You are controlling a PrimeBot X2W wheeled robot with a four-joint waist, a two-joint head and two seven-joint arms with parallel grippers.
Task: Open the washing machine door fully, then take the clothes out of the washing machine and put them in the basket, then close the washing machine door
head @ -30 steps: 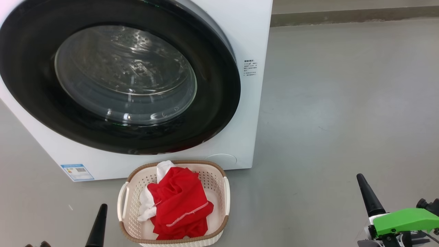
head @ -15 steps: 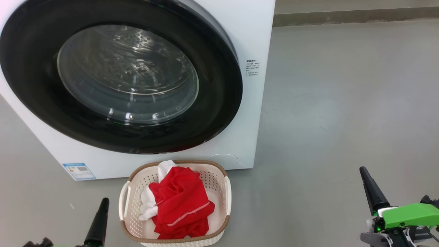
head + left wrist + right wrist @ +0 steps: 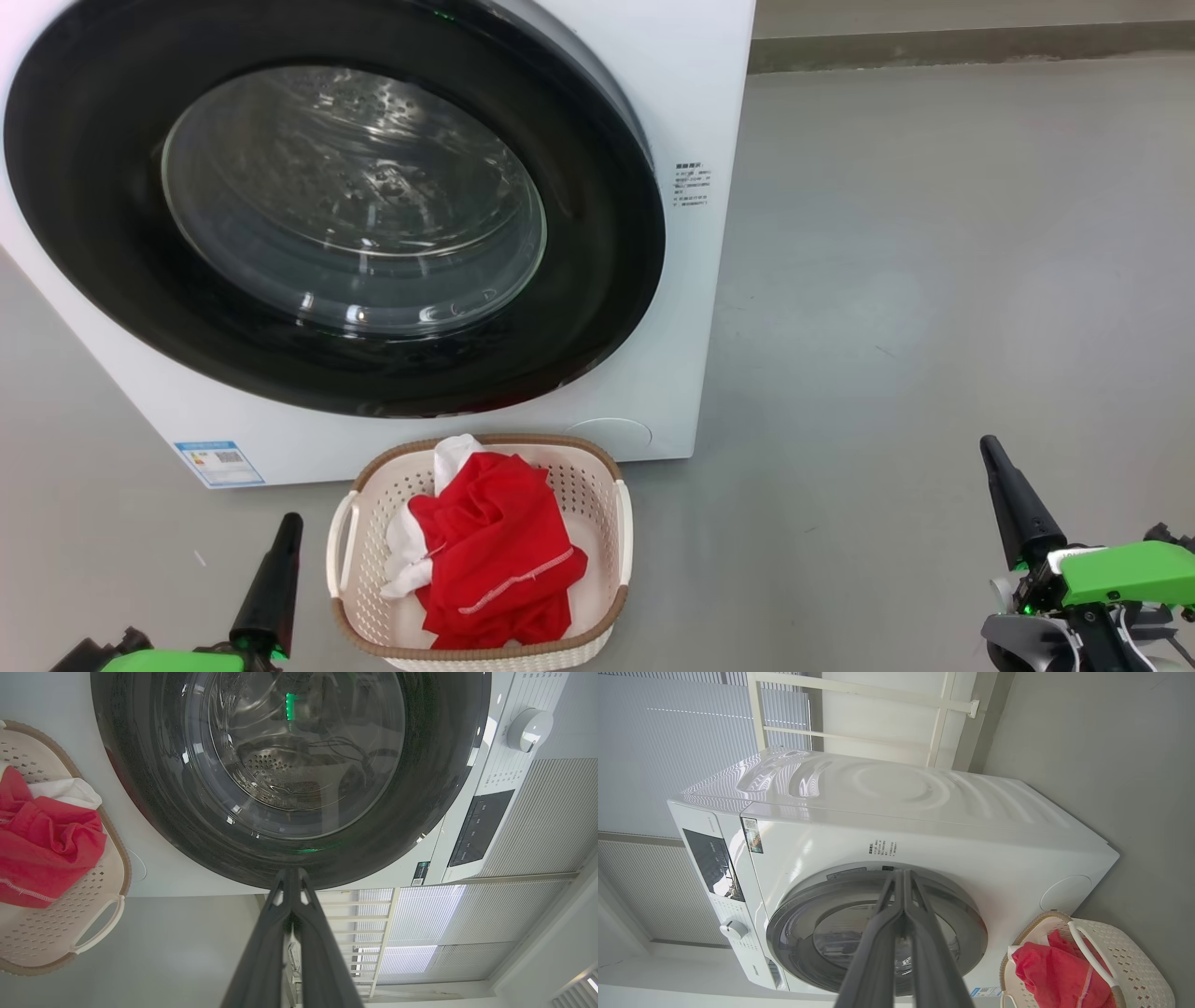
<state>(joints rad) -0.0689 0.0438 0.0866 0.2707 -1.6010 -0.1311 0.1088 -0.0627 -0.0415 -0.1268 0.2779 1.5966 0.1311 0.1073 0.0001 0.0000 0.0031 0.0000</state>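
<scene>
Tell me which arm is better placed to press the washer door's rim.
Left, probably. The left gripper sits beside the basket, in front of the washing machine door; the right gripper is off to the door's right, over the floor.

Glossy black rim, clear glass on the washing machine door (image 3: pixel 345 205); perforated plastic basket (image 3: pixel 590 493); soft cloth clothes (image 3: pixel 495 560); matt floor (image 3: pixel 934 280).

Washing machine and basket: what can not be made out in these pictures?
- Drum depth, head view: reflections on the washing machine door blur it.
- Bottom of the basket, head view: the clothes cover it.
- Small print on the washing machine, head view: too small to read.
</scene>
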